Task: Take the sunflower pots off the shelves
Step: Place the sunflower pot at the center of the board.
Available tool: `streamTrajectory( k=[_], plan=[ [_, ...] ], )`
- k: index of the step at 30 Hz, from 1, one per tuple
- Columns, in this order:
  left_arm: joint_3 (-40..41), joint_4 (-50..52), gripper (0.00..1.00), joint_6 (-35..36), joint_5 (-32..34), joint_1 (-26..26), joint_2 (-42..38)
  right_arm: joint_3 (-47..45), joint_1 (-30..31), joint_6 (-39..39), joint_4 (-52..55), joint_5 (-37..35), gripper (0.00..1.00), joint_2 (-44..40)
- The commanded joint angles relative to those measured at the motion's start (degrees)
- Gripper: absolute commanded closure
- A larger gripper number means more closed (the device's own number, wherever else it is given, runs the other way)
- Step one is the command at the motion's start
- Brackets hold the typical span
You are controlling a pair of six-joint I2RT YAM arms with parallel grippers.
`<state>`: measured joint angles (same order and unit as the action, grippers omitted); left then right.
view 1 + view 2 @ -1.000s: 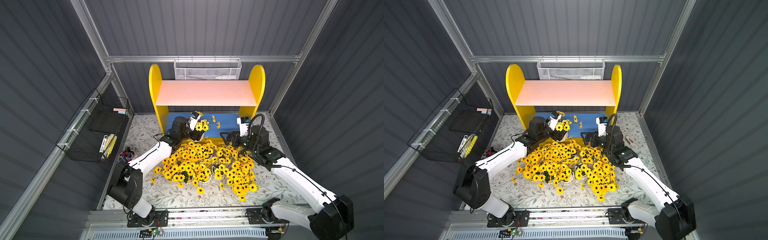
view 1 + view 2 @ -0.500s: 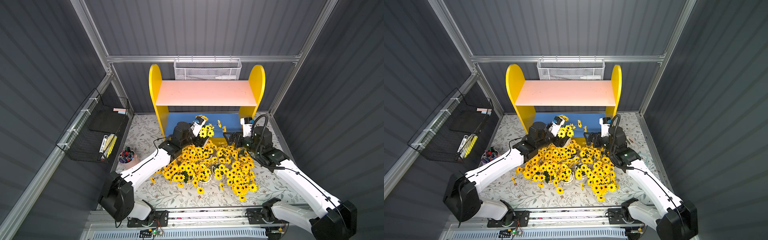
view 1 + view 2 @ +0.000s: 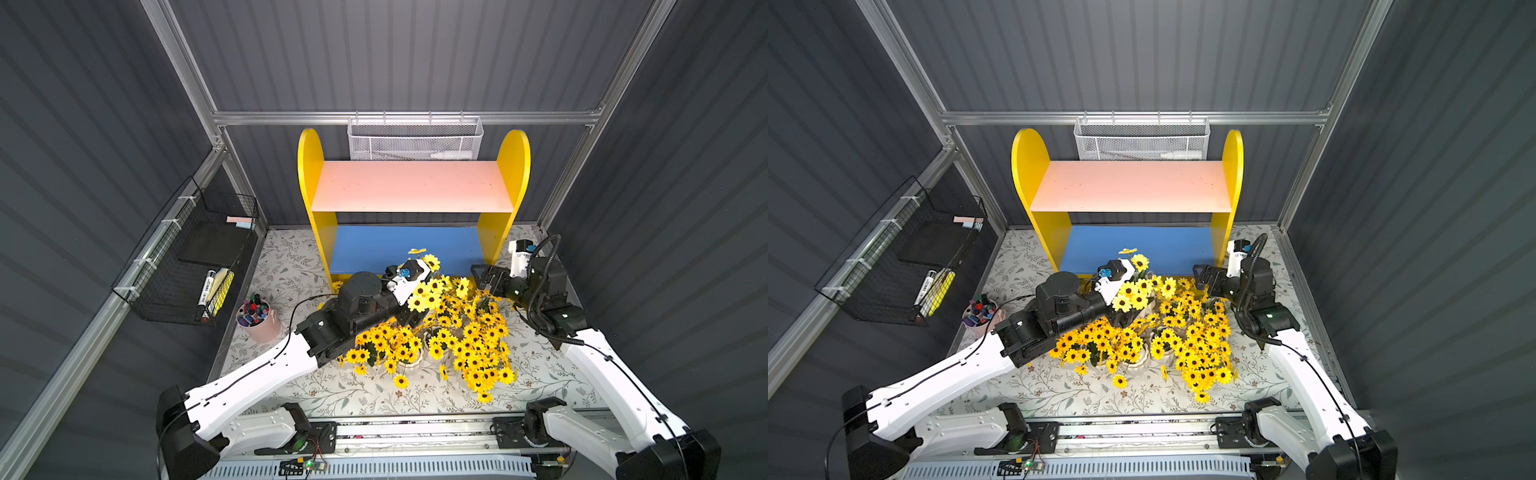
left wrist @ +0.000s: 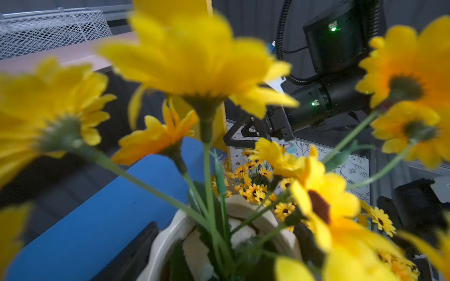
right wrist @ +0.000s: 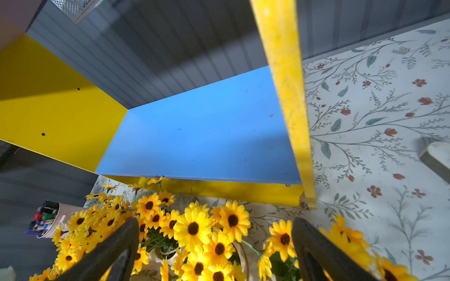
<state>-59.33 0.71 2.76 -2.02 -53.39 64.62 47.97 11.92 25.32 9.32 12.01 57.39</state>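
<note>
The left gripper point(image 4: 221, 245) clamps a small white ribbed sunflower pot point(image 4: 168, 239) just nearside of the yellow wooden shelves' point(image 3: 322, 232) bare blue board point(image 3: 399, 249), above the far edge of the pots point(image 3: 465, 340) crowding the floral counter point(image 3: 291, 266); the right gripper point(image 3: 482, 279) gapes empty.

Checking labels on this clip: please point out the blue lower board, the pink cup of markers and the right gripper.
blue lower board point(image 3: 374, 249): in a top view, bare blue surface.
pink cup of markers point(image 3: 266, 330): in a top view, pink side wall.
right gripper point(image 5: 215, 222): right wrist view, midway between its fingertips.
</note>
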Motion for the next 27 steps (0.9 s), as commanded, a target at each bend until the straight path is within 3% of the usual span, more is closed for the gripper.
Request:
streamTrajectory(
  k=[1,8,16,20,27],
  plan=[
    [4.4,-5.0,1.00,-1.6,2.8,-4.3,-3.3,-0.5,-0.6,0.6,1.8,0.3,0.01,-1.8],
    [13.4,-12.6,1.00,-3.6,9.9,-16.4,-4.9,-0.6,-1.2,-0.4,4.3,-1.1,0.01,-3.7],
    [21.3,-23.6,1.00,-8.2,21.0,-29.7,-1.1,-0.9,-2.3,-0.6,5.5,-1.9,0.01,-5.4],
    [26.4,-30.4,1.00,-10.0,24.2,-30.5,1.3,-0.6,-2.6,-0.8,5.6,-1.9,0.01,-5.4],
    [30.0,-32.1,1.00,-12.8,27.6,-30.5,5.0,-0.3,-2.7,-1.1,6.0,-1.8,0.01,-5.6]
  ],
)
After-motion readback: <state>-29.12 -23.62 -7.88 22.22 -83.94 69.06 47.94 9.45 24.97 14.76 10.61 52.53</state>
